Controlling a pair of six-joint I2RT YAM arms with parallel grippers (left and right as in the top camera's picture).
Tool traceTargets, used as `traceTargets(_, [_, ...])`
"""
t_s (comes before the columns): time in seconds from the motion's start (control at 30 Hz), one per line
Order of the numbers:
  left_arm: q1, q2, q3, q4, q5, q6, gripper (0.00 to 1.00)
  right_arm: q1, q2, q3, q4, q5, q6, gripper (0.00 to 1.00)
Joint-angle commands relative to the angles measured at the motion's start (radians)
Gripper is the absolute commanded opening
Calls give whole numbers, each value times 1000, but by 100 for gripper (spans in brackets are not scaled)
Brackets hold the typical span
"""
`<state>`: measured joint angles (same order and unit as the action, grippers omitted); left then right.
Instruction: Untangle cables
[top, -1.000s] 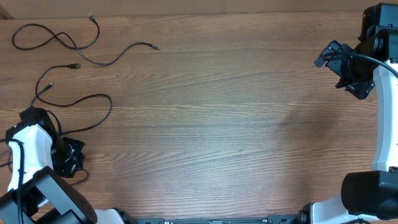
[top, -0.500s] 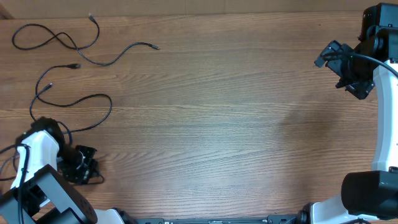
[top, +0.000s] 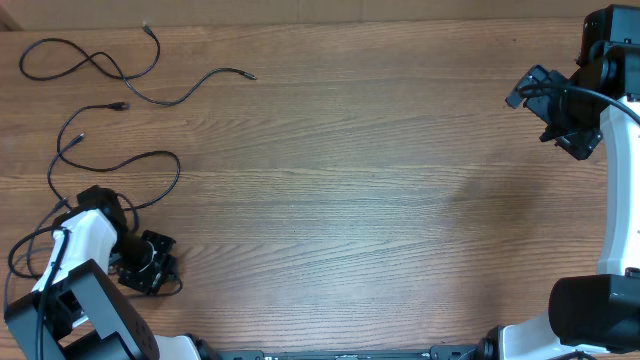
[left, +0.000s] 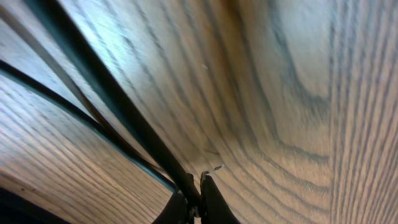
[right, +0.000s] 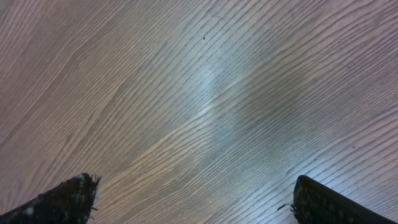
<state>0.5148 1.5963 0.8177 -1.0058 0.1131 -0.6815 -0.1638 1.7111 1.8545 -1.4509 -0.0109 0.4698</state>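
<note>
The left gripper (left: 194, 202), at the lower left of the overhead view, is fully closed, its jaws pinching a thin black cable (left: 118, 101) just above the grained wooden table (left: 298, 93). The right gripper (right: 196, 193) is spread wide and holds nothing. The other slender cables (top: 90, 62) lie in wavy loops at the upper left.

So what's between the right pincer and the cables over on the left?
Nothing. In the overhead view the stretch from the open right pincer across to the cables is bare wooden table.
</note>
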Motion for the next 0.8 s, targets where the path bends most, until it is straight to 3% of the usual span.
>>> traceTargets(0.0, [-32, -1, -10, -3, 18, 0, 4, 0, -2, -3, 5, 10, -3, 100])
traceTargets(0.2, [-37, -1, -10, 18, 37, -12, 17, 0, -2, -3, 5, 10, -3, 100])
traceTargets(0.43, [-37, -1, 45, -27, 106, 130, 44, 0, -2, -3, 5, 10, -4, 100])
traceTargets(0.5, [-37, -1, 88, -66, 123, 172, 48, 0, -2, -3, 5, 10, -3, 100])
traceTargets(0.6, [-37, -2, 213, -175, 143, 223, 69, 0, -2, -3, 5, 10, -4, 100])
traceTargets(0.77, [-38, -2, 388, -309, 150, 241, 81, 0, -2, -3, 5, 10, -3, 100])
